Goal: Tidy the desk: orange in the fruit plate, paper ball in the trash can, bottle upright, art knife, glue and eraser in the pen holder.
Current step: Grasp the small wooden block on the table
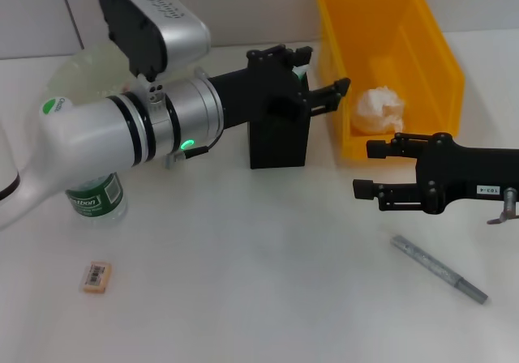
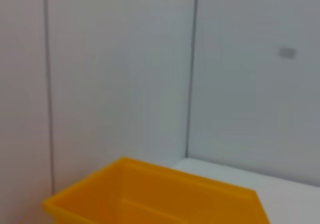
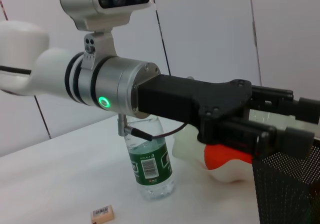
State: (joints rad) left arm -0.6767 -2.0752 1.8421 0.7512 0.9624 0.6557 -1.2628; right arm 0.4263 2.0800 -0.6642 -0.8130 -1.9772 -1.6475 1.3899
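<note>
Fruit plate (image 1: 77, 67) mostly behind left arm (image 1: 130, 128)

White desk (image 1: 243, 266) with bottle (image 1: 96, 198), eraser (image 1: 96, 277), art knife (image 1: 439, 269), trash can (image 1: 389, 63)

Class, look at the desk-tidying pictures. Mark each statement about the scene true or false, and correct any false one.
1. The paper ball lies in the yellow bin. True.
2. The bottle lies on its side. False: it stands upright.
3. The eraser is in the pen holder. False: it lies on the desk.
4. The orange sits in the fruit plate. True.
5. The right pincer grips the art knife. False: it is open, and the knife lies on the desk.
</note>
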